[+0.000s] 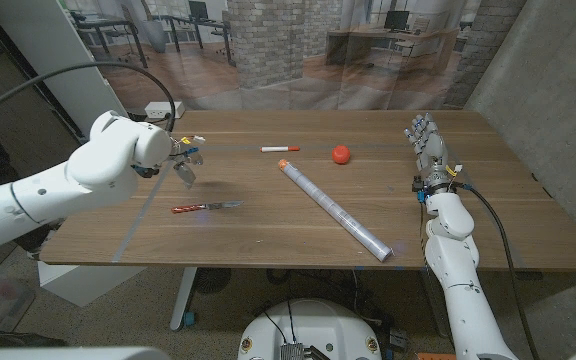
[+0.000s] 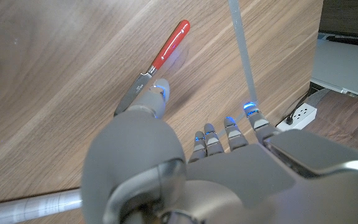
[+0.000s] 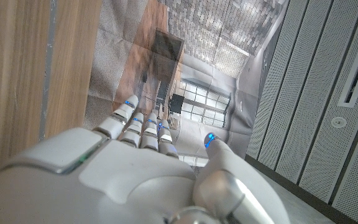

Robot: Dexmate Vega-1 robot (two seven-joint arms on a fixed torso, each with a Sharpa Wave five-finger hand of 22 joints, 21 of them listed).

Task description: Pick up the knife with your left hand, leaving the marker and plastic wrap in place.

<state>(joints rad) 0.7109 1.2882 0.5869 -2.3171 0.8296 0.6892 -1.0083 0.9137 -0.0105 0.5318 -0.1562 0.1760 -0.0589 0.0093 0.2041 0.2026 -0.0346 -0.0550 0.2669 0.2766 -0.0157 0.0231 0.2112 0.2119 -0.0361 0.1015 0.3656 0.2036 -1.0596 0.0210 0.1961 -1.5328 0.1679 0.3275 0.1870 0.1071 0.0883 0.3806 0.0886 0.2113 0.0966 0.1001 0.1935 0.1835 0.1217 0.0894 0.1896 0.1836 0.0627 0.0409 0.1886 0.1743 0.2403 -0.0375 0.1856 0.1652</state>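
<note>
My left hand (image 1: 183, 160) hovers spread and holding nothing above the bench (image 1: 268, 215), so I should drop toward five o'clock onto the knife (image 1: 206, 207), pinching its red handle (image 2: 170, 44) without nudging the plastic wrap (image 1: 334, 209) or marker (image 1: 279, 149).

matt wood-grain table (image 1: 268, 215); knife (image 1: 206, 207) with glossy red plastic handle, metal blade; smooth shiny plastic wrap (image 1: 333, 209) roll.
</note>
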